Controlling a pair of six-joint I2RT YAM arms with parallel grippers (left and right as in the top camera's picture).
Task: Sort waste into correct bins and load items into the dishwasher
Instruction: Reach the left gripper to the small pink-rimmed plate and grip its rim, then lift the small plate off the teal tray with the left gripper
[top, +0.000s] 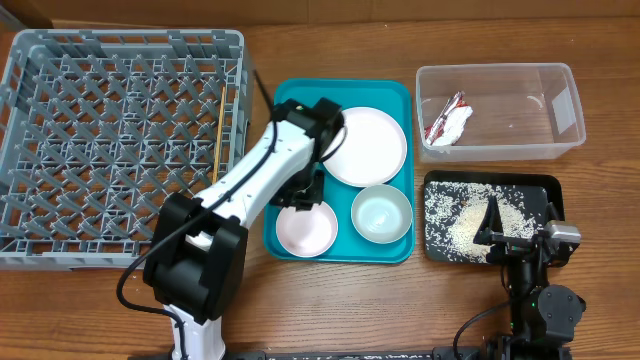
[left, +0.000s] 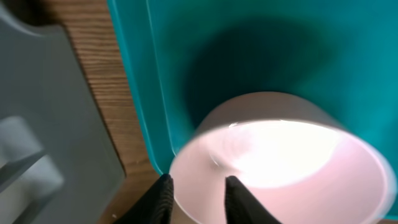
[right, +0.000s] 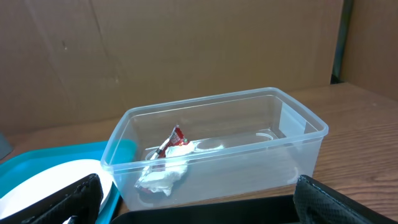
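Note:
My left gripper (top: 303, 200) (left: 198, 202) is open and straddles the left rim of a small white bowl (top: 307, 228) (left: 280, 162) on the teal tray, one finger outside and one inside. A second white bowl (top: 381, 213) and the round white plate (top: 365, 145) lie on the same tray. The red wrapper with white tissue (top: 447, 122) (right: 166, 163) lies in the clear tub (top: 565, 100) (right: 298, 134). Rice (top: 462, 218) covers the black tray (top: 545, 186). My right gripper (top: 493, 222) (right: 205, 211) is open and empty over that tray. A wooden chopstick (top: 219, 145) lies in the grey dish rack (top: 25, 150). The tiny cup is out of view.
The teal tray (top: 400, 92) (left: 134, 74) sits between the rack and the two bins. My left arm (top: 250, 175) crosses the tray's left edge. A wall of the rack (left: 43, 124) shows beside the tray in the left wrist view. Bare wood lies along the front.

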